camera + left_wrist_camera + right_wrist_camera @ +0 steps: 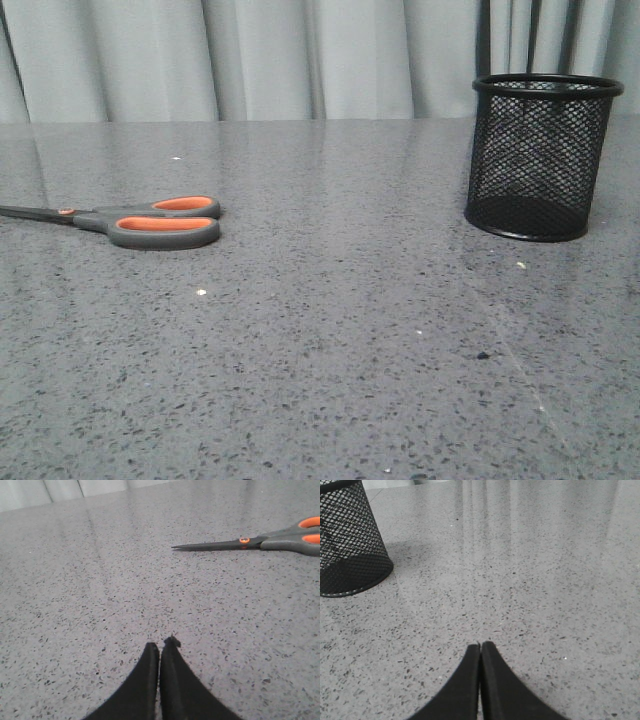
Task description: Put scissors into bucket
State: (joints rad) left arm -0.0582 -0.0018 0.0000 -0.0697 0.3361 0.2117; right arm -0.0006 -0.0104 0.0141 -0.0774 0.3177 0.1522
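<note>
On the table [330,380], scissors [150,222] flat, well apart from upright, seemingly empty bucket [540,155]; both grippers clenched, empty.

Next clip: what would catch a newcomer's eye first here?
The scissors, their orange loops bright on the grey table, lie flat at the left, blades pointing left. The black mesh bucket stands upright at the far right, empty. Both pincers are shut, holding nothing.

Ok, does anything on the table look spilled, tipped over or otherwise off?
Nothing stands out. The scissors lie flat and closed on the table, the bucket stands upright, apart from them. Only a few tiny specks dot the surface.
</note>
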